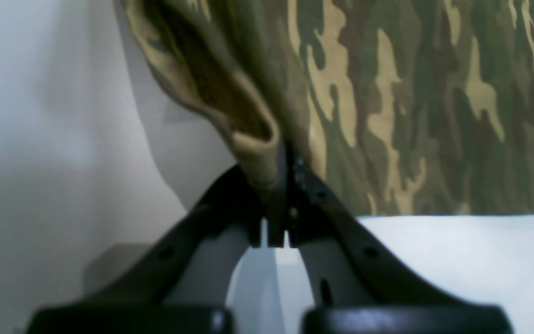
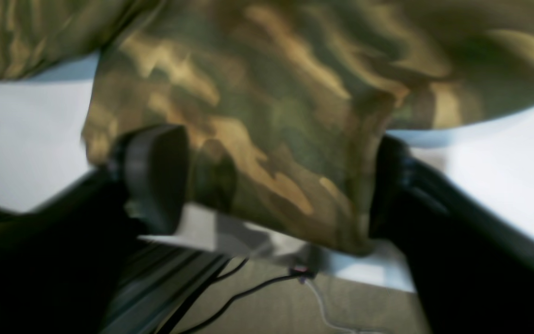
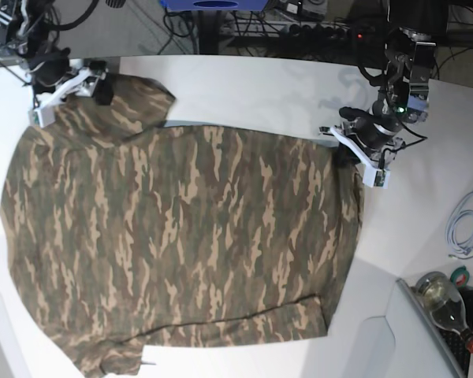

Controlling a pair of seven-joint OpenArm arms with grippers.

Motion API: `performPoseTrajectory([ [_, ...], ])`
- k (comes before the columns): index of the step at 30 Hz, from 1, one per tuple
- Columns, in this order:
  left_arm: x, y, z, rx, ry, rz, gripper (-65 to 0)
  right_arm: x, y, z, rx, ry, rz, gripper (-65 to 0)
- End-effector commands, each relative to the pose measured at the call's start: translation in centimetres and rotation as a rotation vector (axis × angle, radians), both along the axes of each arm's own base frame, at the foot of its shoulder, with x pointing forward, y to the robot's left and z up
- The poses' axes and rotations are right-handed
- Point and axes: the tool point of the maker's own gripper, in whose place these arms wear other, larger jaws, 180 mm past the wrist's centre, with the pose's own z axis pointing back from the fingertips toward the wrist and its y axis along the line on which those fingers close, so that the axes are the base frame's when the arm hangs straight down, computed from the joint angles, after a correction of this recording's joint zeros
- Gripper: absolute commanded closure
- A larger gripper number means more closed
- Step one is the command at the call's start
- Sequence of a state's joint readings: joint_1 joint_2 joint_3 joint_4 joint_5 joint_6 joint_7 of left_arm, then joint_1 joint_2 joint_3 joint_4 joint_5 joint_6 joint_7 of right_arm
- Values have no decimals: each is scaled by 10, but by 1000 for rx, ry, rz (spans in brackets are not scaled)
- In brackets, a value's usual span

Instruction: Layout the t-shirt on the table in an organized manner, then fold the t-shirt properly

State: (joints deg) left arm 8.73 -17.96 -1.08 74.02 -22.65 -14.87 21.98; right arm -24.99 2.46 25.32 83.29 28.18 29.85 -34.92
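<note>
The camouflage t-shirt (image 3: 181, 236) lies spread over the white table (image 3: 244, 87), with sleeves at the upper left and lower left of the base view. My left gripper (image 3: 348, 152) is at the shirt's right edge. In the left wrist view this gripper (image 1: 285, 178) is shut, pinching a folded edge of the t-shirt (image 1: 410, 116) above the table (image 1: 457, 260). My right gripper (image 3: 98, 85) is at the upper-left sleeve. In the blurred right wrist view its jaws (image 2: 276, 181) stand wide apart, with the t-shirt (image 2: 271, 93) bunched between the fingers (image 2: 155, 171).
A glass bottle (image 3: 445, 299) and a coiled white cable (image 3: 465, 228) sit at the right side. The right gripper hangs near the table's edge (image 2: 373, 273), with floor and black cables (image 2: 248, 290) below. Cables and gear crowd the far side.
</note>
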Motion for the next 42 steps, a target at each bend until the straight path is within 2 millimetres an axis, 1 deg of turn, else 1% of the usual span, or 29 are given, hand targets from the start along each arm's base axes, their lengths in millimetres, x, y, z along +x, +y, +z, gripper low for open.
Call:
performPoseTrajectory([
  [1,12,1,17,-2,-60,-3,0,-19,1,-6,-15,70,37,-378],
  [2,12,0,20,-1,-68,-9,0,-20,1,-2,-20,63,42,-288],
  [3,11,4,22,1,-74,0,0,-20,0,2,-29,53,47,-191],
  [5,10,17,28,10,-91,42,0,-15,-3,13,-49,24,51,-3],
  [6,9,25,30,14,-95,63,0,-15,-3,17,-58,21,59,0],
  [8,7,37,32,20,-99,95,0,-15,-4,24,-73,22,76,-26],
  [9,7,42,32,25,-100,106,0,-15,-9,27,-85,25,73,-8],
  [11,0,47,31,35,-91,115,0,-17,-15,32,-107,41,76,0],
  [14,-4,46,29,38,-83,109,0,-18,-25,46,-150,66,92,-3],
  [15,-8,46,27,38,-76,108,0,-16,-26,52,-160,62,97,-3],
  [17,-11,42,26,35,-69,100,0,-14,-20,58,-162,59,108,-3],
  [21,-12,39,25,30,-69,97,0,-17,-5,54,-130,89,118,-3],
  [23,-13,39,25,29,-67,97,0,-24,-1,46,-108,117,115,-3],
  [25,-23,40,20,30,-48,99,0,-34,-1,37,-91,154,113,-3],
  [27,-25,39,22,32,-52,95,0,-41,-1,32,-83,177,109,-3],
  [28,-32,39,21,34,-44,94,0,-47,-1,30,-82,189,112,-3],
  [31,-40,33,28,35,-51,76,0,-51,-1,35,-92,186,121,-3],
  [33,-47,30,31,35,-53,64,0,-50,-1,42,-106,164,142,-2],
  [37,-54,26,33,30,-52,57,0,-42,1,56,-137,122,195,-2],
  [40,-52,24,35,25,-58,59,0,-24,-1,73,-172,60,206,-2],
  [41,-49,21,38,18,-70,61,0,-18,-1,77,-180,46,211,-2],
  [42,-46,23,43,16,-88,73,0,-13,-1,80,-189,41,217,-2],
])
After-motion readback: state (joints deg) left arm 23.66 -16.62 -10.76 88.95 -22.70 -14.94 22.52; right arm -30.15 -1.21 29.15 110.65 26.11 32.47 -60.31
